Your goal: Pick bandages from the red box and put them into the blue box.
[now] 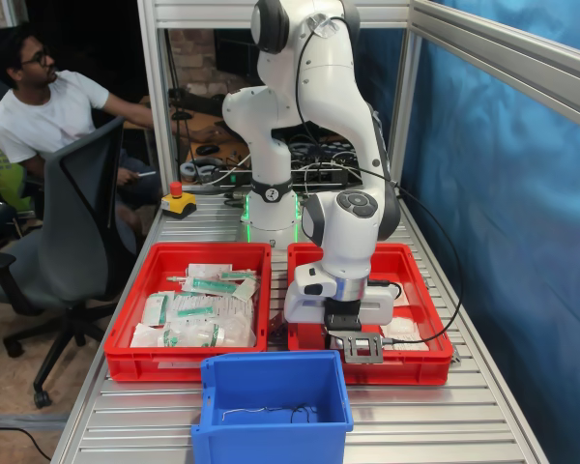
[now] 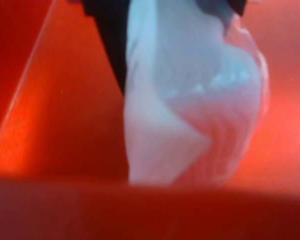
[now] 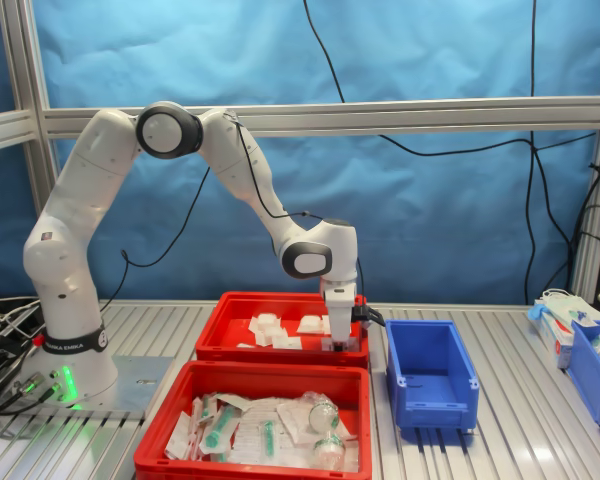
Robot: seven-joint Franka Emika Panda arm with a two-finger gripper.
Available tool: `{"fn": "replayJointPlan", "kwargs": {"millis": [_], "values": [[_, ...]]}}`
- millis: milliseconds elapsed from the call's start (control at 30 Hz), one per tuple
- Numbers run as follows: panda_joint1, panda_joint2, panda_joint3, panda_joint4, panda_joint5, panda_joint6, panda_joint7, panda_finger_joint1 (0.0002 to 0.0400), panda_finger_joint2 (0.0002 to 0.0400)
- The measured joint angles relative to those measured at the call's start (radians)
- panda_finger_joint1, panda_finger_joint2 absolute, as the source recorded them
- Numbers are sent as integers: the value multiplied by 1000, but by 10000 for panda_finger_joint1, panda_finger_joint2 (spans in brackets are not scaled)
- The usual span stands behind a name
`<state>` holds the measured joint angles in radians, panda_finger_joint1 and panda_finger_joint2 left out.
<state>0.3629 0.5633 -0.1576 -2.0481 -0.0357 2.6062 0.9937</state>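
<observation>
The red box [image 1: 418,363] [image 3: 220,330] holds several small white bandages [image 3: 270,330] on its floor. My gripper [image 1: 345,333] [image 3: 337,340] reaches down inside it at the end nearest the blue box. In the wrist view the gripper [image 2: 165,10] is shut on a white puffy bandage packet [image 2: 190,100] that hangs upright over the red floor [image 2: 55,125], close to a red wall [image 2: 140,215]. The blue box [image 1: 275,361] [image 3: 428,350] stands just beyond that wall and holds only a thin dark wire.
A twin red tray [image 1: 135,362] [image 3: 170,415] with green-labelled clear packets [image 1: 208,309] sits beside the red box. A red stop button [image 1: 177,190] is at the table's back. A person [image 1: 39,106] sits off the table. Another blue bin [image 3: 592,365] stands at the second exterior view's right.
</observation>
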Motion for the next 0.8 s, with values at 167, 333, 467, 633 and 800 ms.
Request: {"fn": "replayJointPlan", "kwargs": {"millis": [167, 333, 467, 633, 800], "values": [[0, 0, 0, 0, 0, 0, 0, 56, 56], [0, 0, 0, 0, 0, -1, 0, 56, 56], [0, -5, 0, 0, 0, -9, 0, 56, 56], [0, -38, 0, 0, 0, -46, 0, 56, 56], [0, -94, 0, 0, 0, -94, 0, 57, 57]]}}
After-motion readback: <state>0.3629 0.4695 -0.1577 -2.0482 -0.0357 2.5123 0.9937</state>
